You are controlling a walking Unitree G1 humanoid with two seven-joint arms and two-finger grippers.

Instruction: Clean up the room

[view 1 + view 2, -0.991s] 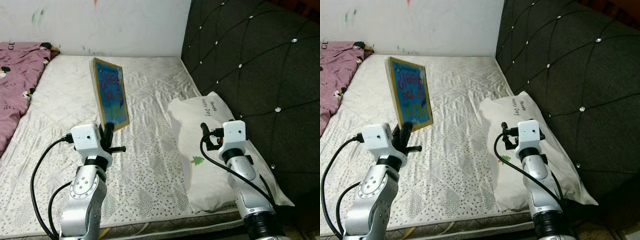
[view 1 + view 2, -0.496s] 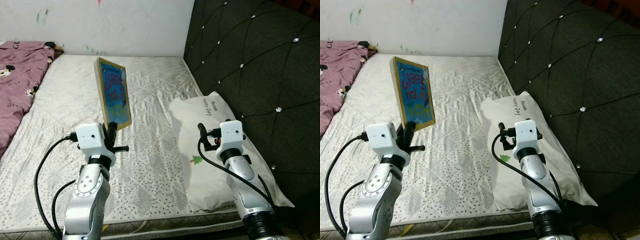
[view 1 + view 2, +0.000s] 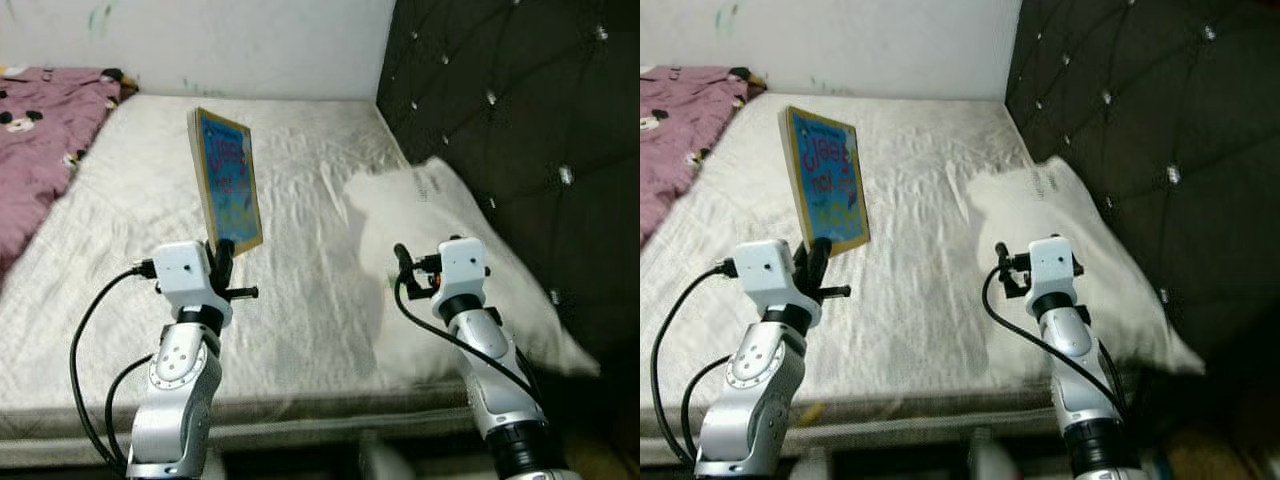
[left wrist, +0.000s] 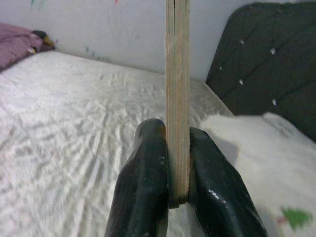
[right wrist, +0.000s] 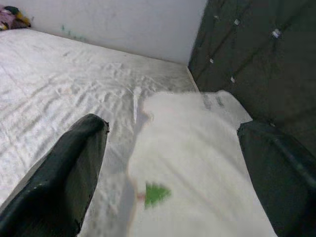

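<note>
My left gripper (image 3: 221, 262) is shut on the bottom edge of a thick children's book (image 3: 226, 180) with a blue cover and tan page edges, held upright above the white mattress (image 3: 300, 200). In the left wrist view both black fingers (image 4: 143, 182) clamp the book's edge (image 4: 177, 98). My right gripper (image 3: 403, 268) hangs open over the white pillow (image 3: 440, 215), which bears a small green tree print (image 5: 155, 193). Its two fingers (image 5: 64, 177) stand wide apart with nothing between them.
A dark tufted headboard (image 3: 510, 100) runs along the right side of the bed. A crumpled pink blanket (image 3: 45, 130) lies at the far left. A white wall (image 3: 240, 45) stands behind the bed. The mattress's front edge (image 3: 300, 410) is near my arms.
The whole picture has shifted and blurred, so the camera moved back, bringing more of the mattress's front side into view. The book stays clamped in my left gripper; the right stays open.
</note>
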